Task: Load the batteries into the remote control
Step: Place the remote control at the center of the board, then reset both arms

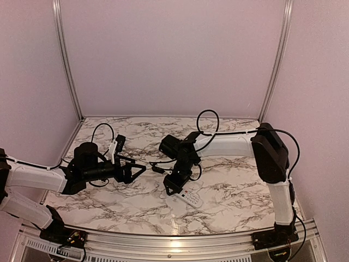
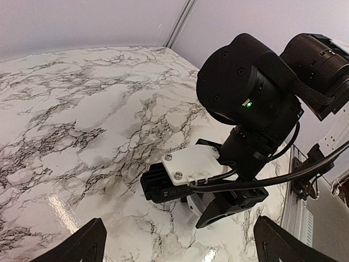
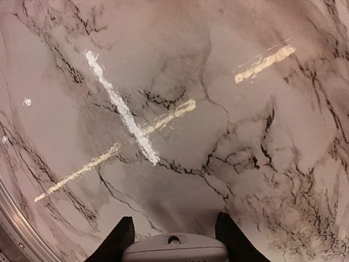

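Observation:
The white remote control (image 1: 190, 197) lies low over the marble table, right of centre near the front. My right gripper (image 1: 175, 185) is closed on its upper-left end. In the right wrist view the remote's rounded end (image 3: 174, 250) sits between the two dark fingers (image 3: 117, 240), which touch its sides. In the left wrist view only a small part of the remote (image 2: 197, 205) shows under the right gripper. My left gripper (image 1: 135, 170) is wide open and empty, left of the remote and pointing at it; it also shows in the left wrist view (image 2: 180, 237). The batteries are not in view.
The right arm's wrist and cables (image 2: 256, 103) fill the space just ahead of the left gripper. A white streak (image 3: 122, 109) crosses the marble ahead of the right gripper. A metal rail (image 1: 174, 240) runs along the table's front edge. Walls close off the back and both sides.

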Motion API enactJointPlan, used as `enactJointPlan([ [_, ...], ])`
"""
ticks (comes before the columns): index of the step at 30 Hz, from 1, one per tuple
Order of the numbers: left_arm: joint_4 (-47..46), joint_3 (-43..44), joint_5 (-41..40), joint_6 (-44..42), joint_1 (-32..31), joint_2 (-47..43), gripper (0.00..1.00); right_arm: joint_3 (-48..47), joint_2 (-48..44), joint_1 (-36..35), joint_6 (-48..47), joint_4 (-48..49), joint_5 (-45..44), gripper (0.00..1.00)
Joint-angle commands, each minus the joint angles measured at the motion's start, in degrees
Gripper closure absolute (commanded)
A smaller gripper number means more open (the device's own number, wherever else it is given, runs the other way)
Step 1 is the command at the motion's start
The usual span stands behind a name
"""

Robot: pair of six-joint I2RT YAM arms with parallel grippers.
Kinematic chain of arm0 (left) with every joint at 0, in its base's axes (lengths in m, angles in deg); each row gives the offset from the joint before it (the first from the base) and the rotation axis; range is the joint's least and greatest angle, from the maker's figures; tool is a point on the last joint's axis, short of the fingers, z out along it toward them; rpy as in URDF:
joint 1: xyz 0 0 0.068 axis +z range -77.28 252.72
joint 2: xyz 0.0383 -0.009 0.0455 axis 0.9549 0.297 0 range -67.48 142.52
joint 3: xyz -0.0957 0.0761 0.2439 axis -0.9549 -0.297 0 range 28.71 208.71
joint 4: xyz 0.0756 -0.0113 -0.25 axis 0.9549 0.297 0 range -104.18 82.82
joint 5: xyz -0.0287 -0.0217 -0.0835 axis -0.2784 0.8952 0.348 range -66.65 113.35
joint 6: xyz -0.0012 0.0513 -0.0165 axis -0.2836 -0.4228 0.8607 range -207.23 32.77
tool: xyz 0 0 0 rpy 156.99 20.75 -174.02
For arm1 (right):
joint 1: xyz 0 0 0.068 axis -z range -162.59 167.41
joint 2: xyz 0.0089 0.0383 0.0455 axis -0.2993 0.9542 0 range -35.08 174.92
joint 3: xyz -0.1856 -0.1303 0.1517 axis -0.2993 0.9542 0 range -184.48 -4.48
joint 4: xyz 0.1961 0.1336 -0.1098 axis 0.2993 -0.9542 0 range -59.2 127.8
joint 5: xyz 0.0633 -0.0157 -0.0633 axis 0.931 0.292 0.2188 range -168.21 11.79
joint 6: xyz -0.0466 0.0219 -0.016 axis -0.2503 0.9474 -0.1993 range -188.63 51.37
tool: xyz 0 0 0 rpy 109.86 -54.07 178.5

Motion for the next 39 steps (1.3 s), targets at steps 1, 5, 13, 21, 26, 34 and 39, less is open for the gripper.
enactJointPlan([
  [1,-2.24,-1.98,-3.59,0.11,0.78,-1.04,0.01,-2.08,3.79,-0.37,0.69,-2.13,-2.07,0.66],
  [5,0.42,-2.89,-6.9,-0.03,1.54,-3.03,0.01,-2.99,5.21,-0.5,1.76,-1.76,-1.54,0.56],
  [13,5.22,-2.07,-9.0,-0.06,2.08,-7.99,0.01,-3.38,5.31,-0.82,2.24,-0.97,-1.32,0.38],
  [21,12.51,3.04,-9.55,1.39,2.09,-7.21,0.01,-1.86,0.74,-0.66,2.33,3.0,-1.11,0.24],
  [26,22.51,11.1,-11.79,3.4,2.17,-5.22,0.01,3.76,-7.18,1.84,3.07,11.83,3.28,0.02],
  [34,37.27,24.43,-14.85,1.79,3.13,-0.94,0.01,19.37,-25.23,12.23,5.41,26.39,12.04,0.01],
  [39,40.86,29.63,-12.32,1.22,4.41,1.94,0.01,28.9,-35.48,18.95,7.59,33.15,14.49,0.01],
])
